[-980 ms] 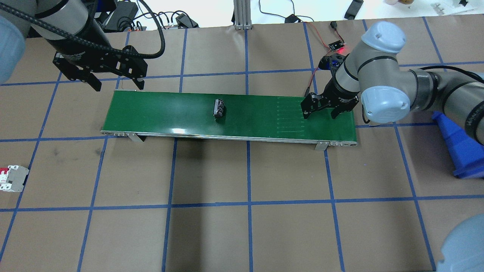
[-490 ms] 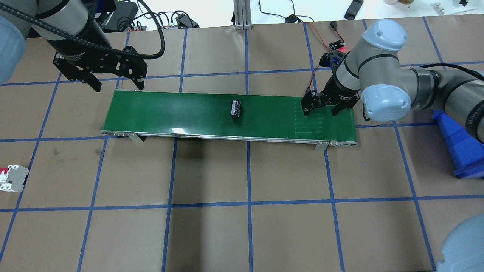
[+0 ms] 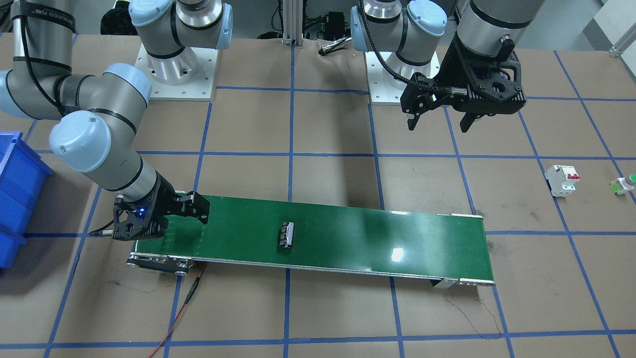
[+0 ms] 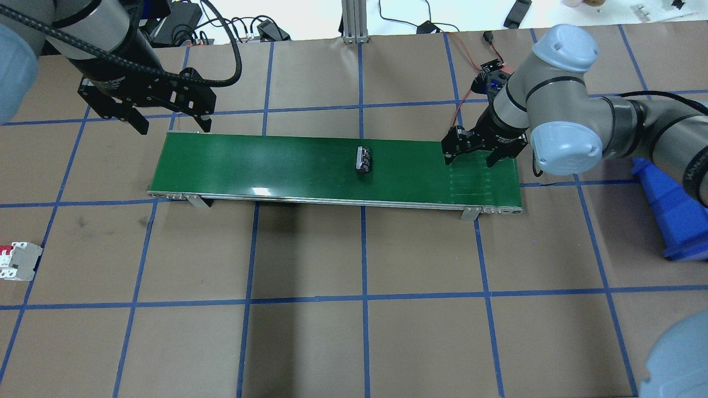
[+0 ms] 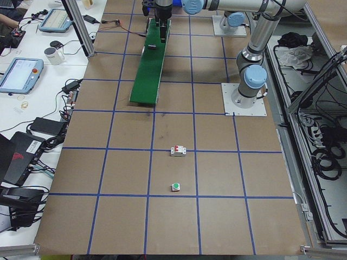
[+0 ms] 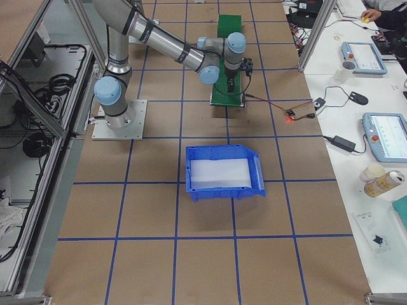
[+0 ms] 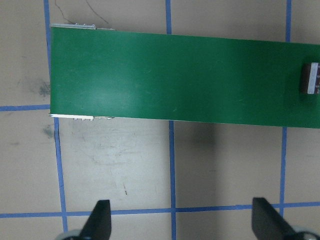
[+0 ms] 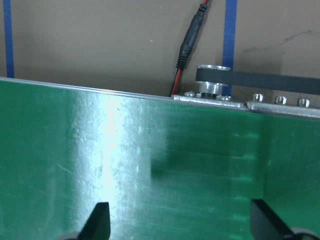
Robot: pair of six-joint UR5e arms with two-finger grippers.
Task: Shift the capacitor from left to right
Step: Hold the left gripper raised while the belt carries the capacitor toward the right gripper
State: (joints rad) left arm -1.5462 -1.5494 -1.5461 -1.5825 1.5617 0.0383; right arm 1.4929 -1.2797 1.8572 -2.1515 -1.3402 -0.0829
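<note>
The capacitor, a small dark cylinder with pale stripes, lies on its side near the middle of the green conveyor belt. It also shows in the front view and at the right edge of the left wrist view. My left gripper is open and empty, above the table just behind the belt's left end. My right gripper is open and empty, low over the belt's right end, some way right of the capacitor. The right wrist view shows only bare belt between the fingers.
A white circuit breaker and a green-capped push button sit on the table on my left side. A blue bin stands at the right. A small sensor board with a red wire lies behind the belt's right end.
The capacitor has travelled to the right along the belt, toward the right gripper. The right gripper has shifted slightly toward the belt's far edge. The left gripper has stayed put.
</note>
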